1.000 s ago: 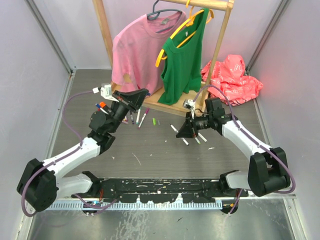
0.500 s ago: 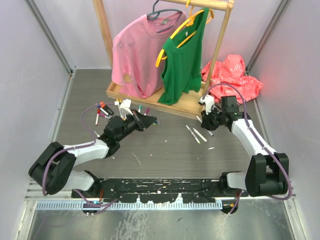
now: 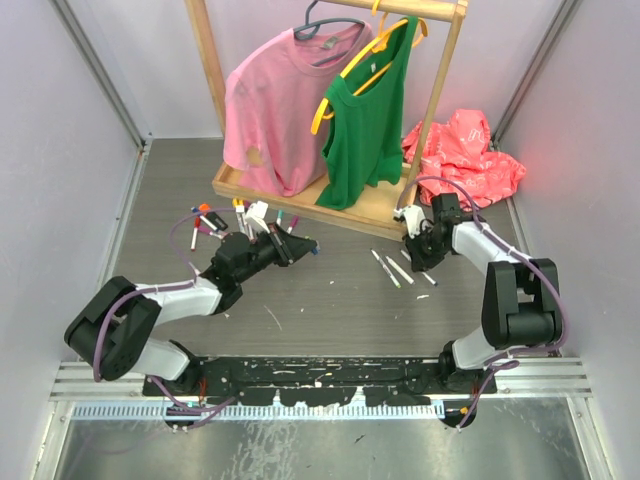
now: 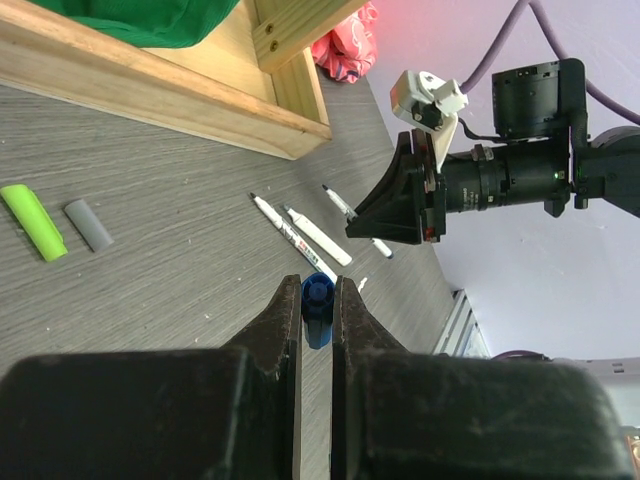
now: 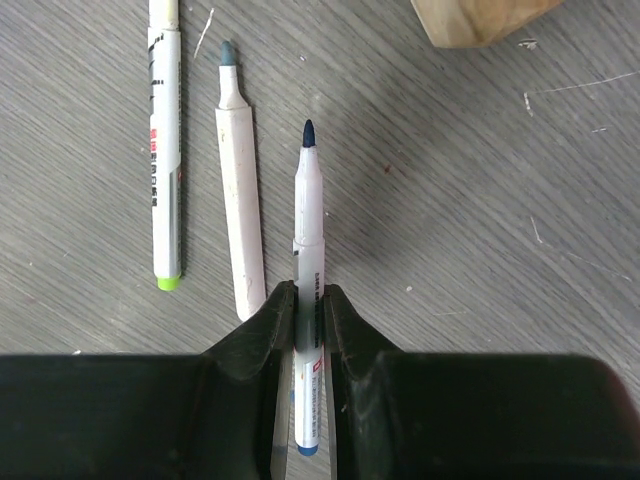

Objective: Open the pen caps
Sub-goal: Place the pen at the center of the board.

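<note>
Grey counter [image 3: 330,300] spreads out in front of you, with the wooden rack [image 3: 206,70] and its hanging shirts at the back. Your right jaws are clamped on a blue-tipped marker [image 5: 307,250], its tip bare, just beside two more uncapped markers [image 5: 240,210] lying on the counter. Your left jaws are pinched tight on a blue pen cap [image 4: 317,297]. A green cap [image 4: 33,222] and a grey cap [image 4: 88,224] lie side by side near the rack's base.
</note>
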Robot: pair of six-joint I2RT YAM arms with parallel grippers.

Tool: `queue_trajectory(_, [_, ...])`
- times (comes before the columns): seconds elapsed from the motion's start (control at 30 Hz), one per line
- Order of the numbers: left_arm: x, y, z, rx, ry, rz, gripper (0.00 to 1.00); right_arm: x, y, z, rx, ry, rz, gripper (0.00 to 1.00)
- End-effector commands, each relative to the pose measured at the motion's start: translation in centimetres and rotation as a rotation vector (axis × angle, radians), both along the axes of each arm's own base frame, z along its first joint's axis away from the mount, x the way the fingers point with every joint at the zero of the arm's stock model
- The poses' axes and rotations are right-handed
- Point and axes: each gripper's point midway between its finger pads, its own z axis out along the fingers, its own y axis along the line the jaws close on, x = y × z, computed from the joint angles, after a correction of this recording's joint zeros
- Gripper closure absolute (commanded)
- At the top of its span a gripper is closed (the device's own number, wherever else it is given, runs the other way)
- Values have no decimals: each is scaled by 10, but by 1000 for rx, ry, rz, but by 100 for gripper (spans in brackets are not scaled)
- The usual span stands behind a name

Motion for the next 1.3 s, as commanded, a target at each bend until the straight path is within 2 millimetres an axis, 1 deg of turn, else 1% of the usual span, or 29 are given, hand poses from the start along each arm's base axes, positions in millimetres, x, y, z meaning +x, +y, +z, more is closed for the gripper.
queue_trajectory(0.0, [2,-2,19,-51,-50,-9,100,18,2,7,-9,-41,-7,94])
queue_trajectory(0.13, [2,-6,16,-60,-32,-23,100,22,4,-1,-42,-34,-10,92])
queue_trajectory(0.33, [2,-8,11,-72,-13,-30,100,22,4,-7,-52,-17,-22,85])
queue_trajectory(0.43, [1,-11,9,-75,-7,-39,100,22,4,-7,-53,-13,-24,79])
queue_trajectory(0.57, [0,-15,7,-76,2,-50,100,21,4,-8,-52,-10,-23,74])
queue_trajectory(0.8, [1,-19,3,-62,2,-50,100,22,5,-5,-48,-15,-22,72])
queue_trajectory(0.97, [2,-24,-7,3,15,-32,100,25,6,4,-41,-43,-20,71])
queue_trajectory(1.13, [3,-36,-18,92,21,-24,100,30,8,23,-23,-111,-19,70])
queue_trajectory(1.27, [14,-41,-30,162,56,2,100,31,12,35,0,-150,-5,69])
